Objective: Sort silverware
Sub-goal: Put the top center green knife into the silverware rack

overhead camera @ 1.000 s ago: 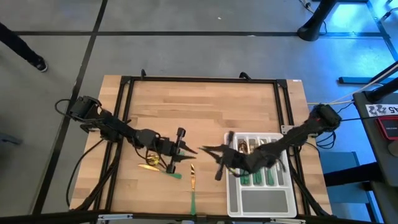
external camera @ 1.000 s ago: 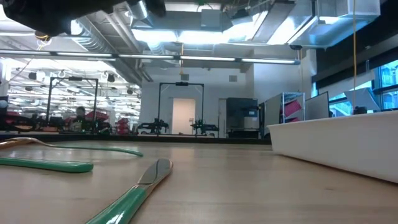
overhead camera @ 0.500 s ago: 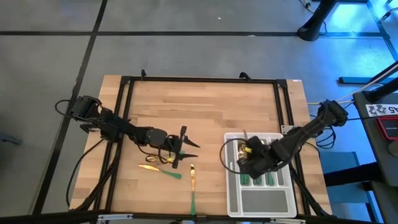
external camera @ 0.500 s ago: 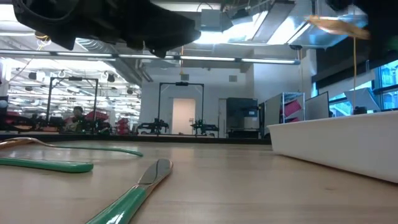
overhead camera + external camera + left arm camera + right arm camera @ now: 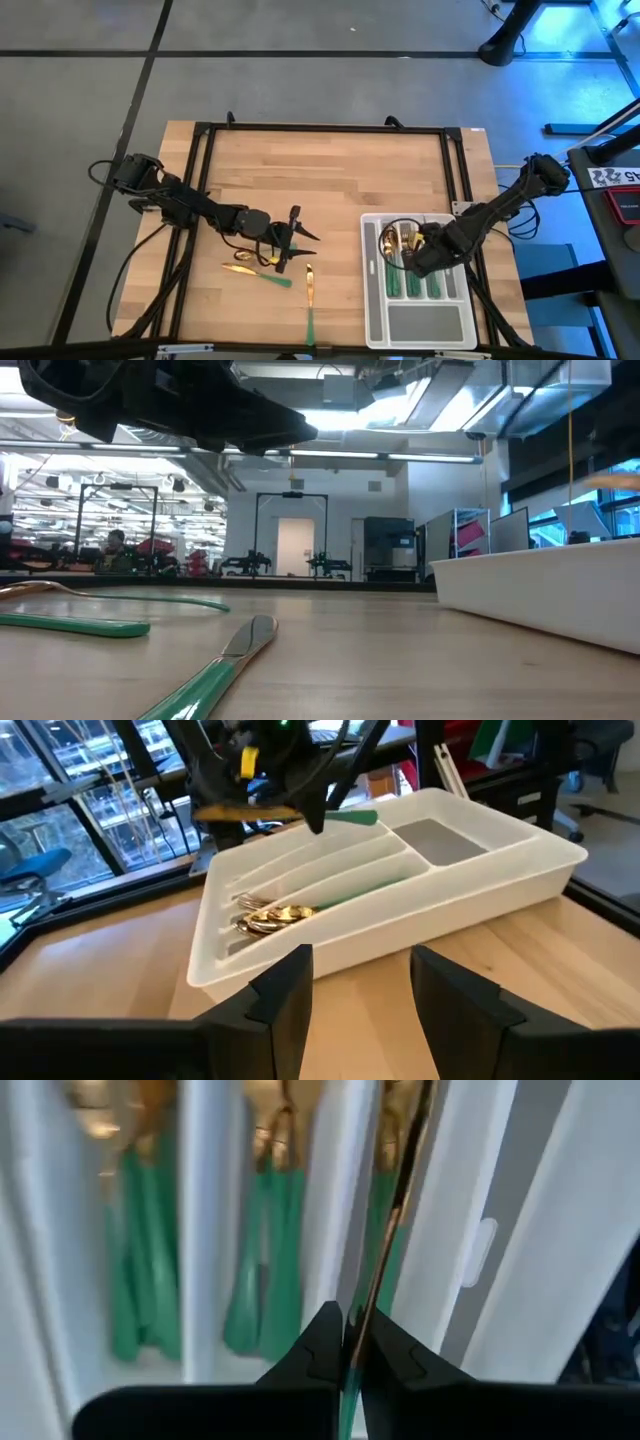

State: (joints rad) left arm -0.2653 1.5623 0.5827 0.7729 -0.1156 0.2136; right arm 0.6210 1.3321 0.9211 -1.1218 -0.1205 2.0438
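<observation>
Hovering over the tray, the right gripper has its fingers clenched on a green-handled piece of silverware above the long slots, where sorted pieces lie. Left gripper hangs over mid-table, fingers spread and empty. Three pieces remain on the table: two just beside that gripper, a knife nearer the front edge

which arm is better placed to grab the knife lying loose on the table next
Left. Its hand hangs open just beside the knife on the wood, holding nothing. The right hand is over the tray, shut on a utensil it has yet to drop.
</observation>
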